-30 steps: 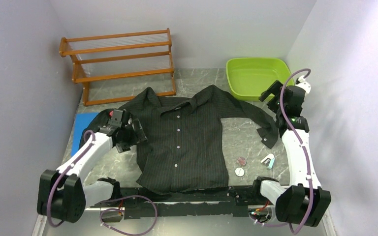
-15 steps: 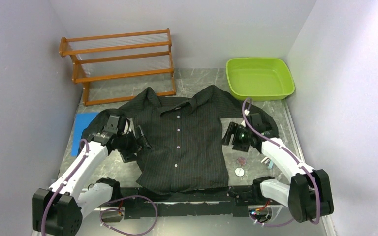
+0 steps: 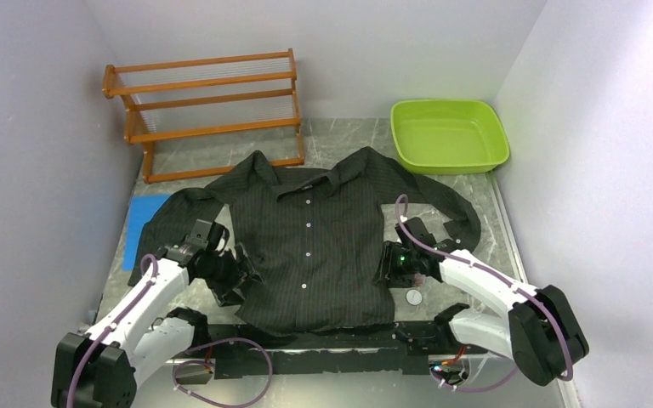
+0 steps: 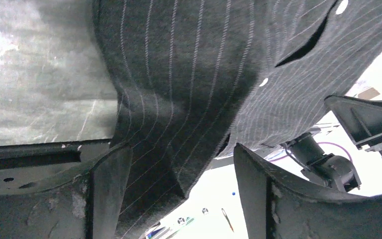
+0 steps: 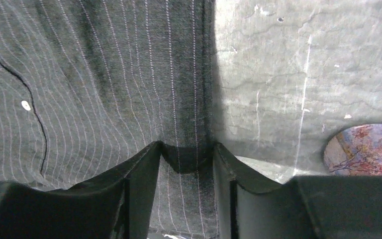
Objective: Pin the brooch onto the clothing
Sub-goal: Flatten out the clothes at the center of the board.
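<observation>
The clothing (image 3: 315,246), a black pinstriped shirt with white buttons, lies spread flat in the middle of the table. My left gripper (image 3: 242,274) is at the shirt's lower left side edge. In the left wrist view the gripper (image 4: 181,149) is open, and the lifted cloth (image 4: 189,74) hangs between its fingers. My right gripper (image 3: 387,263) is at the shirt's right side edge. It is open (image 5: 185,147), with a fold of the cloth (image 5: 104,74) between its tips. The brooch (image 5: 363,149), a round floral disc, lies on the table just right of that gripper.
A white round badge (image 3: 413,297) lies by the shirt's lower right corner. A green tub (image 3: 448,136) stands at the back right and a wooden rack (image 3: 208,110) at the back left. A blue sheet (image 3: 143,212) lies under the left sleeve.
Both arms came inward to the shirt's side edges, the right one down from beside the green tub. Both grippers have narrowed, the right one more.
</observation>
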`<state>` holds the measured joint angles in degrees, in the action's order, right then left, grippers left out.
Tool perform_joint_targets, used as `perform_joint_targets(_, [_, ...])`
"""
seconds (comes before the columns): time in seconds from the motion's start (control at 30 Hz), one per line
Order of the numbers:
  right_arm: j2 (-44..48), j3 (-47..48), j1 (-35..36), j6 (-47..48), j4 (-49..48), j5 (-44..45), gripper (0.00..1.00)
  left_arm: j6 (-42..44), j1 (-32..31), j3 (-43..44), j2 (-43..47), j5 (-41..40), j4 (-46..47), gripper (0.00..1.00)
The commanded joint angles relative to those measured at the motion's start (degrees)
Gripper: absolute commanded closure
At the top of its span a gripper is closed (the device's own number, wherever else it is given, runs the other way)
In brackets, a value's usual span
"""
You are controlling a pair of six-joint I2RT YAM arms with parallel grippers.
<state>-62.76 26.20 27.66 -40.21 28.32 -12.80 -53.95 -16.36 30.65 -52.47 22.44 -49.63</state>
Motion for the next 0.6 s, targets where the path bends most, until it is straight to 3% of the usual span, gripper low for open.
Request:
perform_joint_targets(0.0, [-1.64,-0.38,2.42,-1.3,1.16,3.3,0.62,-2.61,-1.18,-0.46,0.14,0.68,-0.56,0.24])
perform_joint_targets(0.1, [-1.14,-0.12,3.94,-1.84,1.9,2.86,0.83,-3.09,-1.52,0.24,1.98,0.13,-2.16,0.4])
perform_joint_targets(0.17, [-0.23,-0.01,4.86,-2.18,3.32,2.37,0.91,-3.07,-1.65,0.62,3.3,0.36,-2.85,0.66])
perform_joint_targets(0.27, [2.14,0.12,5.8,-2.51,6.18,2.16,0.94,-3.12,-1.74,0.84,4.07,1.42,-4.3,0.97])
perform_joint_targets(0.4, [7.5,1.51,6.0,-2.4,11.22,1.29,1.0,-1.89,-1.83,4.01,4.65,2.59,-8.81,0.97])
perform_joint_targets(0.57, [14.71,4.35,6.1,-3.43,16.6,0.44,1.0,0.25,-1.9,12.3,6.76,-0.32,-17.33,0.97])
